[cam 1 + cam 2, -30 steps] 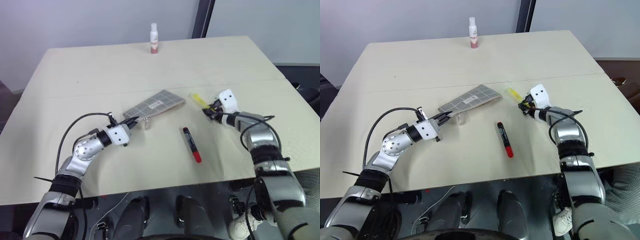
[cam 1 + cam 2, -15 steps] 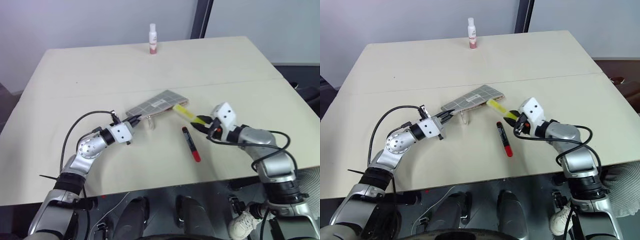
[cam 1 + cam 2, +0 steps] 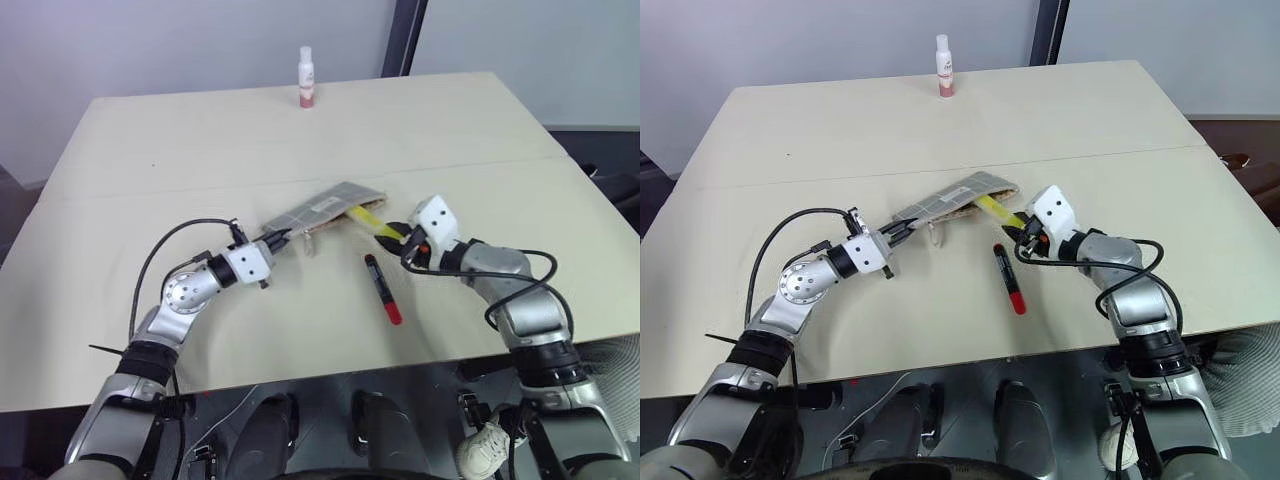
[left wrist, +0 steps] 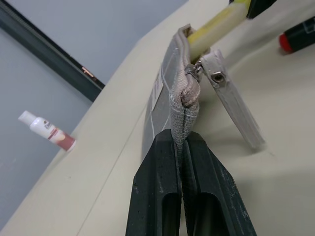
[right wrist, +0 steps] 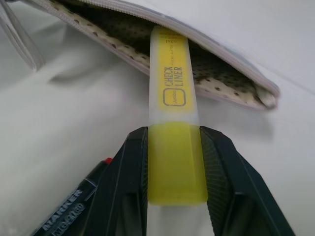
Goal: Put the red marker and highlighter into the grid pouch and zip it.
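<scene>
We are pinching the near corner of the flat grey grid-lined fabric pouch [image 3: 325, 209] with our left gripper [image 4: 183, 147], jaws pressed together on the fabric. Our right gripper [image 5: 172, 147] is clamping the stubby translucent yellow highlighter [image 5: 170, 132], its tip poking into the pouch's open mouth. The slim red-and-black marker [image 3: 383, 288] is lying on the beige table [image 3: 200, 130], just beside the right gripper.

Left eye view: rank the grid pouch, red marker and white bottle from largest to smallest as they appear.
1. grid pouch
2. red marker
3. white bottle: it stands farthest from the camera, so its true size is unsure.
</scene>
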